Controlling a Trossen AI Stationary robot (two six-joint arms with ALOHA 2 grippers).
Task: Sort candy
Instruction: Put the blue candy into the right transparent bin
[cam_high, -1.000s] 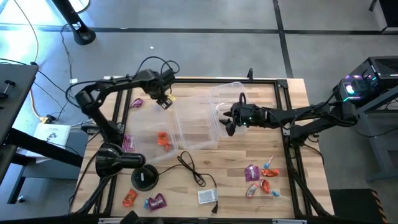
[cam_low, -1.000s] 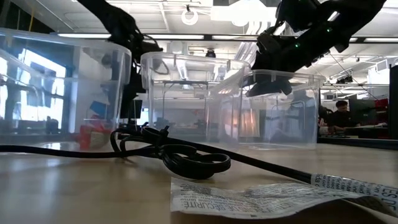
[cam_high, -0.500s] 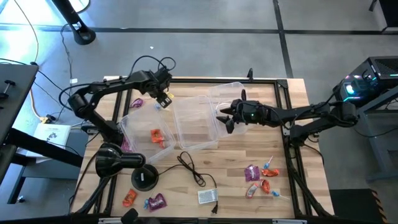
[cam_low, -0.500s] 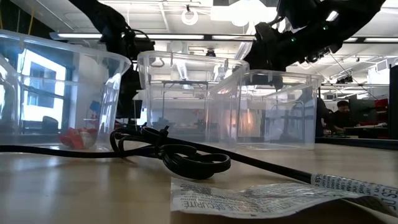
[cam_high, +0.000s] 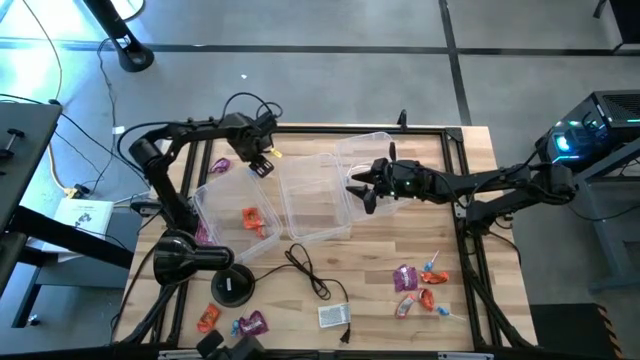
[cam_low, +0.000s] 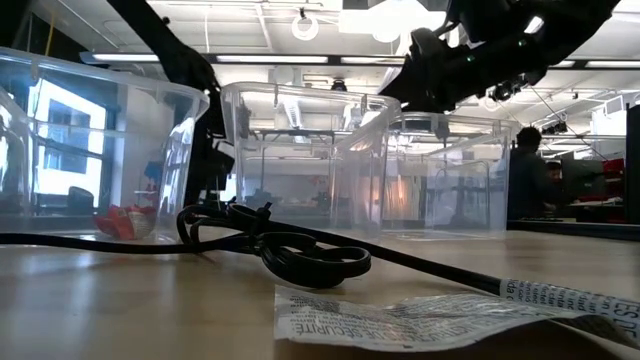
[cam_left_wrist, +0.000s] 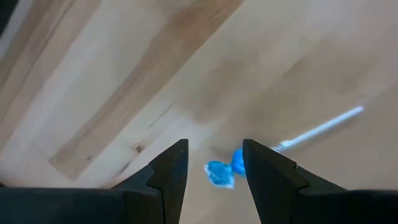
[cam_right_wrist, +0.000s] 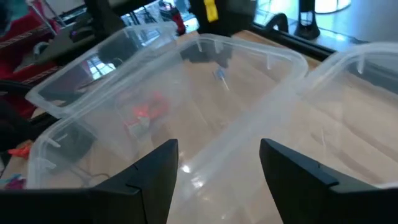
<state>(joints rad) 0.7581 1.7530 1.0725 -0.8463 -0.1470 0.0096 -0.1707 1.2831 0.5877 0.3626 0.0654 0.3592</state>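
Note:
Three clear bins stand side by side: left bin (cam_high: 215, 190), middle bin (cam_high: 315, 195), right bin (cam_high: 380, 150). An orange-red candy (cam_high: 250, 218) lies in the left bin. My left gripper (cam_high: 262, 160) is open and points down just beyond the left bin. Its fingers stand on either side of a light blue candy (cam_left_wrist: 224, 169) with a white stick, which lies on the wood. My right gripper (cam_high: 360, 190) is open above the right bin's near-left rim, well above it in the low view (cam_low: 425, 70). More candy lies at the table's near right (cam_high: 420, 285) and near left (cam_high: 228, 320).
A coiled black cable (cam_high: 305, 265) runs to a small white paper label near the table's near edge. A black lamp-like object (cam_high: 195, 258) and a round base (cam_high: 232, 287) sit near left. Purple candies lie beside the left bin (cam_high: 220, 165), (cam_high: 205, 232).
My right gripper has risen from the right bin's rim to well above it. The left bin has shifted and settled flat, and the orange-red candy in it now lies more toward the table's left. My left arm's elbow has swung while its gripper stayed over the same spot.

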